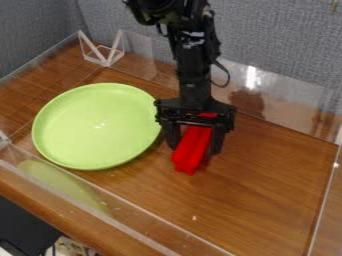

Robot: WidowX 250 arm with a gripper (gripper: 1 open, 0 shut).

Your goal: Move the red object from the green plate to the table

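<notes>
The red object (193,150), a bright red oblong block, lies on the reddish-brown table (267,190) just to the right of the green plate (94,125). The plate holds nothing. My gripper (195,128) points straight down over the block's far end with its black fingers (164,118) spread wide on either side of it. The jaws are open and do not pinch the block. The near end of the block sticks out toward the camera from under the gripper.
Clear acrylic walls (80,205) edge the table on all sides. A small white wire stand (102,47) sits at the back left corner. Bare wood lies in front of and to the right of the block.
</notes>
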